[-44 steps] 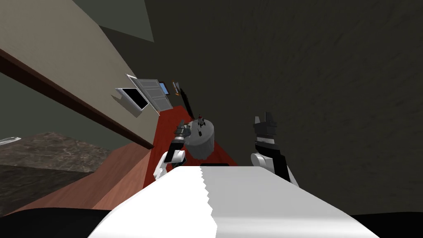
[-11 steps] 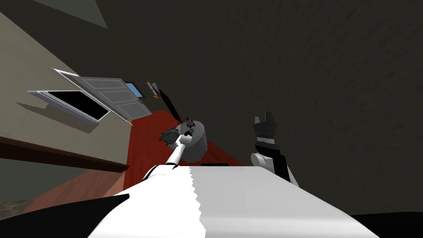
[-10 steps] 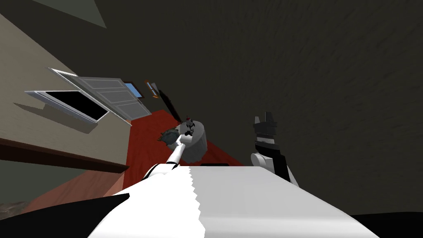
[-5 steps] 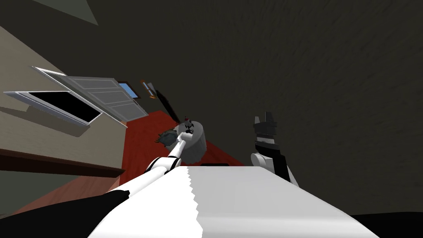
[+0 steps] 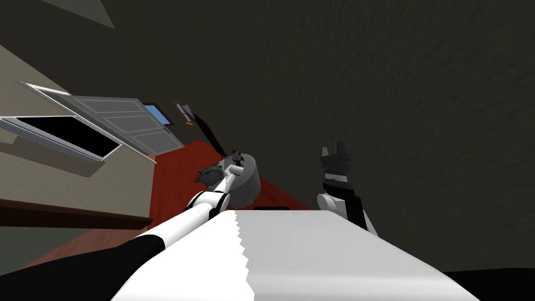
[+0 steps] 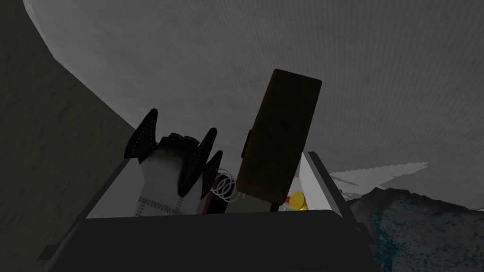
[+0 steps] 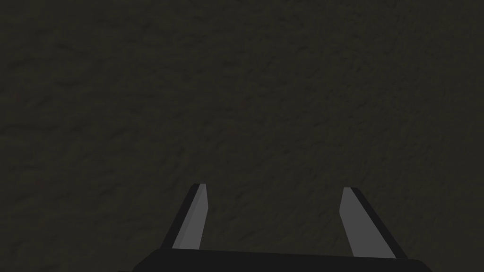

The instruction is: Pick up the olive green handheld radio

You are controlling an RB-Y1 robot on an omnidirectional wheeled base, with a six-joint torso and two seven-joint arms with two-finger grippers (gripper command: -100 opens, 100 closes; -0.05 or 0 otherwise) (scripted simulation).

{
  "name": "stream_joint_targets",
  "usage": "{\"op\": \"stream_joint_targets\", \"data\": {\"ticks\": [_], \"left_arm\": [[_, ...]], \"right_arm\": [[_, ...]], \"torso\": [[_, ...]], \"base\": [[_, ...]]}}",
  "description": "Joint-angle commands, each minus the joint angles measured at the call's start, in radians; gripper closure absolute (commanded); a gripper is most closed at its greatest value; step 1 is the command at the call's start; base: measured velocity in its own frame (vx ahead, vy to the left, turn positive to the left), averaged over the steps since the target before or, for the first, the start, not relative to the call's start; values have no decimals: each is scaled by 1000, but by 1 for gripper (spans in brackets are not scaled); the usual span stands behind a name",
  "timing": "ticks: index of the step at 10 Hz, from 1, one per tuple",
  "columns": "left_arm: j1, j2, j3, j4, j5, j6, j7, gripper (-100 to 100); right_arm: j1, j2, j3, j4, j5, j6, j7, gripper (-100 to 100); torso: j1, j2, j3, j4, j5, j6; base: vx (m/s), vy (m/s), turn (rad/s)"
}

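Observation:
The radio (image 6: 280, 137) is a dark olive-brown slab standing between the fingers of my left gripper (image 6: 220, 158), close to one finger (image 6: 322, 182). A white toy with black spikes (image 6: 172, 170) stands between the same fingers, by the other one. That gripper is open. In the head view the left gripper (image 5: 233, 170) reaches over the top of a small round grey table (image 5: 249, 184). My right gripper (image 5: 334, 155) hangs open at my right side, apart from the table, with nothing between its fingers (image 7: 194, 217).
A coiled spring (image 6: 226, 185) and a yellow piece (image 6: 298, 200) lie by the radio's base. A dark teal bumpy object (image 5: 209, 175) sits beside the table. The table stands on a red floor (image 5: 172, 172). A white door (image 5: 130, 123) is on the left, with a separate black panel nearer to me.
My head view has swung, so the door slid left. The left arm has stretched out from beside the table to over its top. The right arm has not moved.

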Motion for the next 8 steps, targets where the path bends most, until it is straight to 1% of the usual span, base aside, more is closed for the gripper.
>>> {"op": "stream_joint_targets", "data": {"ticks": [1,2,3,4,5,6,7,8], "left_arm": [[-45,15,-9,50,6,43,-19,-100],[-45,15,-9,69,6,43,-19,-100],[-81,26,-17,103,11,80,-33,-100],[-81,26,-17,116,11,80,-33,-100],[-114,37,-26,145,16,114,-47,-100],[-114,37,-26,159,16,114,-47,-100],[-145,47,-34,188,21,145,-61,-100],[-145,47,-34,198,21,145,-61,-100]], "right_arm": [[0,0,0,0,0,0,0,0],[0,0,0,0,0,0,0,0],[0,0,0,0,0,0,0,0],[0,0,0,0,0,0,0,0],[0,0,0,0,0,0,0,0],[0,0,0,0,0,0,0,0],[0,0,0,0,0,0,0,0],[0,0,0,0,0,0,0,0]], "torso": [[0,0,0,0,0,0],[0,0,0,0,0,0],[0,0,0,0,0,0],[0,0,0,0,0,0],[0,0,0,0,0,0],[0,0,0,0,0,0],[0,0,0,0,0,0],[0,0,0,0,0,0]], "base": [[4,3,-46],[5,3,-26],[5,2,-40],[6,3,-25],[6,3,-35],[6,4,-26],[8,2,-33],[8,3,-21]]}}
